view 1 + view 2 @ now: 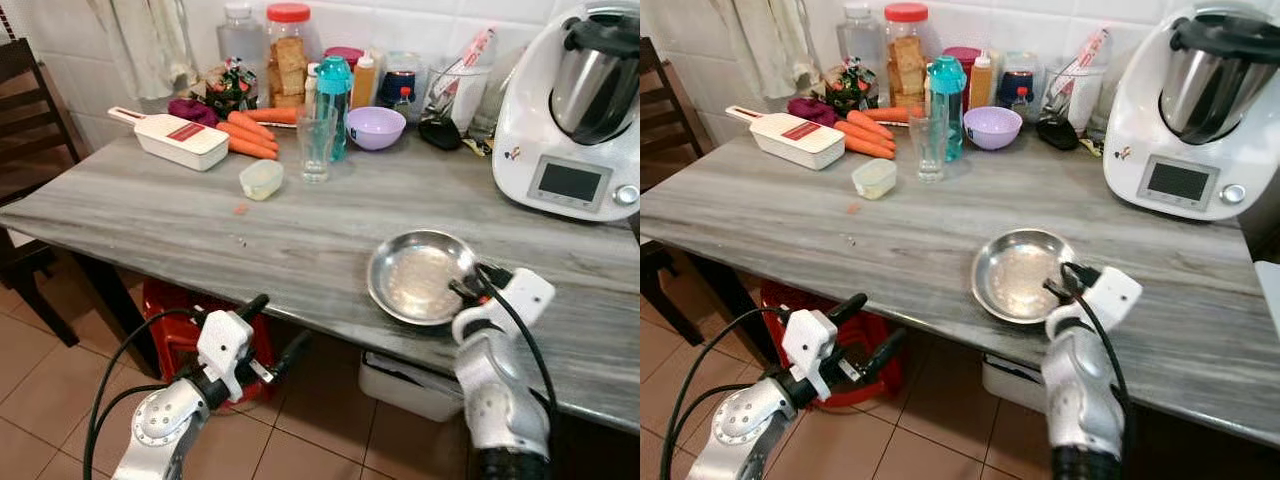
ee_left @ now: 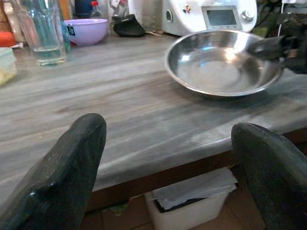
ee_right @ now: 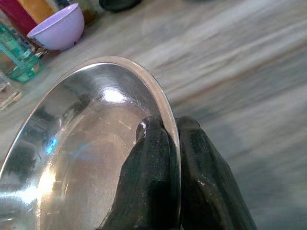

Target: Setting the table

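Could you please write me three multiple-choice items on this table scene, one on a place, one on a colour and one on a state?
1. Where does the steel plate lie?
A. near the table's front edge
B. against the wall tiles
C. on the floor

2. What colour is the small bowl at the back?
A. green
B. purple
C. black

3. How is the right pincer?
A. wide open above the plate
B. shut on the plate's rim
C. holding the glass

Answers: 1 A, the plate sits by the near edge. 2 B, the bowl is lilac purple. 3 B, the right wrist view shows one finger on each side of the rim. The left pincer hangs open just off the table's near edge.
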Available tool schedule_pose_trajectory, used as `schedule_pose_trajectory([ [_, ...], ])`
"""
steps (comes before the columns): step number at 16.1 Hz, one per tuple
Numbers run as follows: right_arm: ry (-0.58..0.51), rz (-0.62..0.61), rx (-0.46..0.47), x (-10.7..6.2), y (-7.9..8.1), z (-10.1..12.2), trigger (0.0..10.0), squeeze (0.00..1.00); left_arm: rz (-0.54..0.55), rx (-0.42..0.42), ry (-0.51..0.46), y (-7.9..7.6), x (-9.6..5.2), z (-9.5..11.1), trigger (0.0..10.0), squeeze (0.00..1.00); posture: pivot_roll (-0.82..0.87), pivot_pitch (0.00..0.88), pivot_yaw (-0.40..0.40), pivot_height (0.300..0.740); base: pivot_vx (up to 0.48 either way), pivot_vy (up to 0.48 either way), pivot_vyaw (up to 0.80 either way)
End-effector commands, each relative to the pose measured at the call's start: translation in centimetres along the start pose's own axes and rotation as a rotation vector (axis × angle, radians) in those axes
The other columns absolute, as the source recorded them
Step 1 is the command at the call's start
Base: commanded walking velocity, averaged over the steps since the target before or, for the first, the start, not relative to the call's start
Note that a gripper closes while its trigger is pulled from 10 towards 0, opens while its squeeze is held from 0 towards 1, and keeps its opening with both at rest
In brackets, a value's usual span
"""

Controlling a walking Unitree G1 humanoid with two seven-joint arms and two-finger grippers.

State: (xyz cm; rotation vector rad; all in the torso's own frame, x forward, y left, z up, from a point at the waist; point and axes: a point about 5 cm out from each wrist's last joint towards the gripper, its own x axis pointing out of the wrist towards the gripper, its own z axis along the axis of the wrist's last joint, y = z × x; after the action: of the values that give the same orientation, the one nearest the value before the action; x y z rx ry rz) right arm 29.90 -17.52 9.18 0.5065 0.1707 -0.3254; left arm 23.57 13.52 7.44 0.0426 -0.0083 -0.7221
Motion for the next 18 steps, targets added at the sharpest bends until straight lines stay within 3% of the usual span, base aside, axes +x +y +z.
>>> schedule_pose_trajectory([
  [1,0.015,-0.003,0.02,0.3,0.2,0.0,10.0,0.0,-0.016,0.011,-0.007,0.0,0.2,0.4,10.0,0.0,0.0,0.0,-0.03,0.74,0.0,0.0,0.0],
  [4,0.075,0.024,0.035,0.7,1.3,-0.9,10.0,0.0,-0.019,0.013,-0.007,0.0,0.3,0.5,10.0,0.0,0.0,0.0,-0.025,0.74,0.0,0.0,0.0],
  [5,0.077,0.024,0.037,0.7,1.3,-1.0,10.0,0.62,-0.02,0.013,-0.008,0.0,0.3,0.6,10.0,0.0,0.0,0.0,-0.025,0.74,0.0,0.0,0.0],
  [6,0.091,0.028,0.053,0.7,1.4,-1.3,10.0,1.0,-0.022,0.011,-0.009,-0.1,0.3,0.6,10.0,0.0,0.01,0.0,-0.025,0.74,0.0,0.0,0.0],
  [12,0.09,0.057,0.054,1.0,2.1,-1.3,10.0,1.0,-0.037,0.012,0.002,-0.1,0.2,0.4,10.0,0.0,0.0,0.0,-0.018,0.74,0.0,0.0,0.0],
  [16,-0.047,0.126,-0.06,0.3,2.7,0.7,10.0,1.0,-0.044,0.008,0.004,-0.2,0.3,0.4,10.0,0.0,0.0,0.0,-0.014,0.74,0.0,0.0,0.0],
  [18,-0.086,0.139,-0.075,-0.2,2.4,1.3,10.0,1.0,-0.042,0.01,0.004,-0.1,0.3,0.4,10.0,0.0,0.0,0.0,-0.014,0.74,0.0,0.0,0.0],
])
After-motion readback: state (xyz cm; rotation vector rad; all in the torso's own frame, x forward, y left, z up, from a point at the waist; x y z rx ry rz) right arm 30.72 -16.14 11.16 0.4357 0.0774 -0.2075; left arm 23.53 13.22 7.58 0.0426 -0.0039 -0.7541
